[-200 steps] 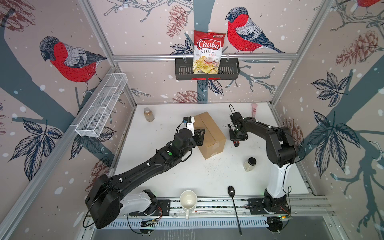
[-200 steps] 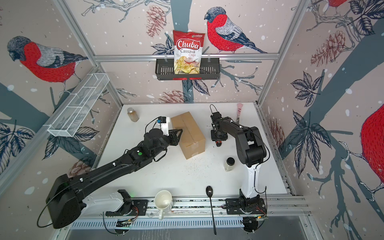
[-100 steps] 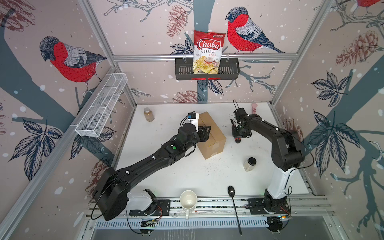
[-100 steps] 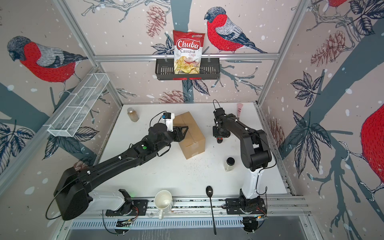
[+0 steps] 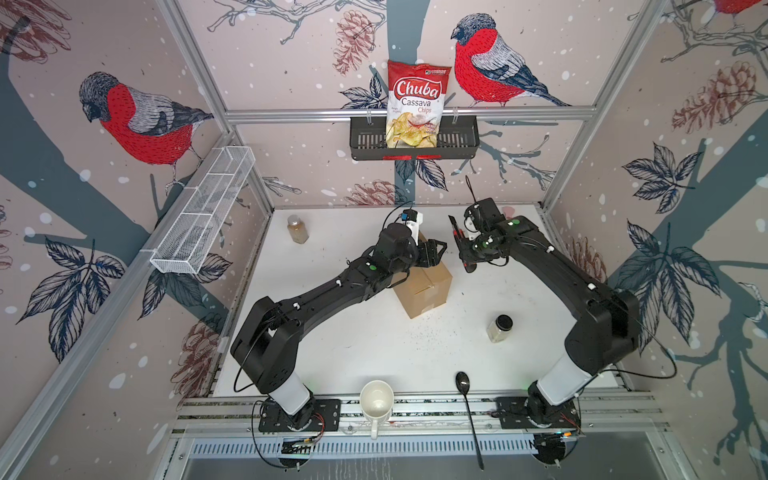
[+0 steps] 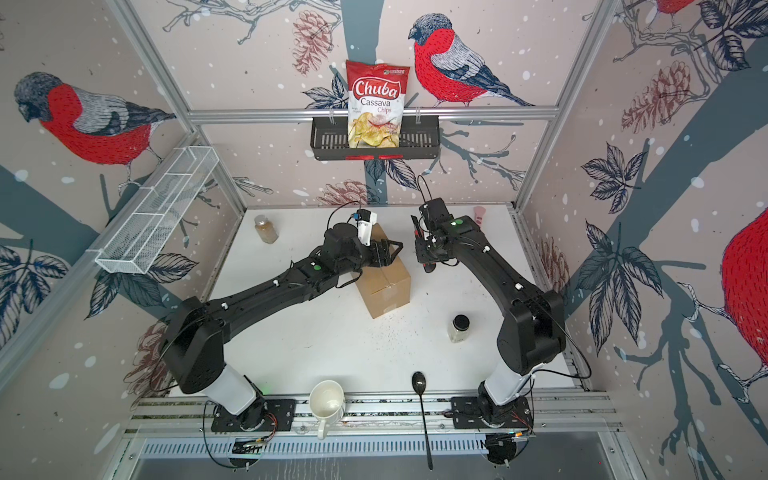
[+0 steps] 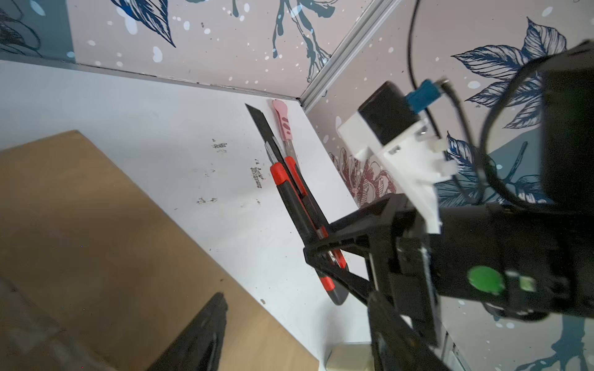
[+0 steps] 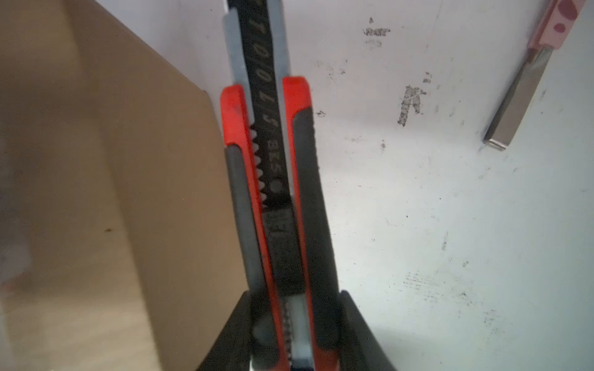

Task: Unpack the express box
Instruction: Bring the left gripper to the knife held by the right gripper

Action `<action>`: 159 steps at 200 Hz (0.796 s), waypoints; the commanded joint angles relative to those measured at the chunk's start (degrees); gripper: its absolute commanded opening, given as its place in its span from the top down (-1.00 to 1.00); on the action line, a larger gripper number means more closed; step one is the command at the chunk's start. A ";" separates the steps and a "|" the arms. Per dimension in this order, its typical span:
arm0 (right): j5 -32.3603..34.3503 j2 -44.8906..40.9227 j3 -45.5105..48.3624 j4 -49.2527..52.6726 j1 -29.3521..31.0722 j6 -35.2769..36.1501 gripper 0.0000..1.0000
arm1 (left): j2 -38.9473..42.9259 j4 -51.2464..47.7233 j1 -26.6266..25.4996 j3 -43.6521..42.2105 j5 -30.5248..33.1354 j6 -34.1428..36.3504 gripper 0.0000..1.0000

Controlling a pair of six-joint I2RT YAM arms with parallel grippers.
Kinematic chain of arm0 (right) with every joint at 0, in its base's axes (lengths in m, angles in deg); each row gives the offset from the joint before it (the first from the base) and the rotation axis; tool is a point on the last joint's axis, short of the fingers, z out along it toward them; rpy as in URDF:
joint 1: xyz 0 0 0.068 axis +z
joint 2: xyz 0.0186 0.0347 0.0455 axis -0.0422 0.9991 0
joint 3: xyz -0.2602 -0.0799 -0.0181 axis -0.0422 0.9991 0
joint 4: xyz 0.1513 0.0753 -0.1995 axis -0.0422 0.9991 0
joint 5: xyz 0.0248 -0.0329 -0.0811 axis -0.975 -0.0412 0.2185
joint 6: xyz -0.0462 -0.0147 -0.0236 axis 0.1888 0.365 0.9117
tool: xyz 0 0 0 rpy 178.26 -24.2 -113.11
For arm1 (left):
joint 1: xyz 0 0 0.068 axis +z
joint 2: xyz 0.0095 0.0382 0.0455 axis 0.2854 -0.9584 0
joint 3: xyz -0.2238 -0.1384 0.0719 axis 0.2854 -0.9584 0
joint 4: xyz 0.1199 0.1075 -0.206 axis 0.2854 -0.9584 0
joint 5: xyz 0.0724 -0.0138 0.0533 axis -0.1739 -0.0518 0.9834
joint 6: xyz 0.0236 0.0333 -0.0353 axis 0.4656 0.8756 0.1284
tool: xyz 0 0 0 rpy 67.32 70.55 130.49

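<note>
The box [image 5: 424,282] stands on the table [image 5: 353,353], a little right of the middle in both top views. The cutter [image 5: 455,232] is just right of its upper end. The bottle [image 5: 298,229] stands in the table's upper left and the jar [image 5: 500,328] lower right of the box. At the table's lower edge are the mug [image 5: 376,401] and, right of it, the spoon [image 5: 467,403]. A knife [image 6: 480,214] lies in the upper right corner. At top centre the basket [image 5: 457,141] on the back wall holds the bag [image 5: 417,104].

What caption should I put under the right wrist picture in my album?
The right gripper holds a red and black box cutter, blade out, beside the brown express box.
</note>
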 commanded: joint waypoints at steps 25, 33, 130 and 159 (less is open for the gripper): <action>-0.36 -3.58 -1.97 2.39 2.66 0.84 0.81 | -3.82 8.89 0.56 1.19 -5.50 -4.59 -0.39; -0.38 -3.93 -1.97 2.61 3.01 0.76 0.81 | -4.51 10.17 0.65 1.49 -6.24 -5.49 -0.38; -0.91 -6.37 -0.30 1.78 5.03 1.84 0.82 | -8.23 19.97 0.65 1.68 -8.76 -11.85 -0.21; -0.68 -6.41 -0.04 1.68 5.97 2.10 0.82 | -10.14 21.30 0.65 3.29 -9.25 -13.05 -0.13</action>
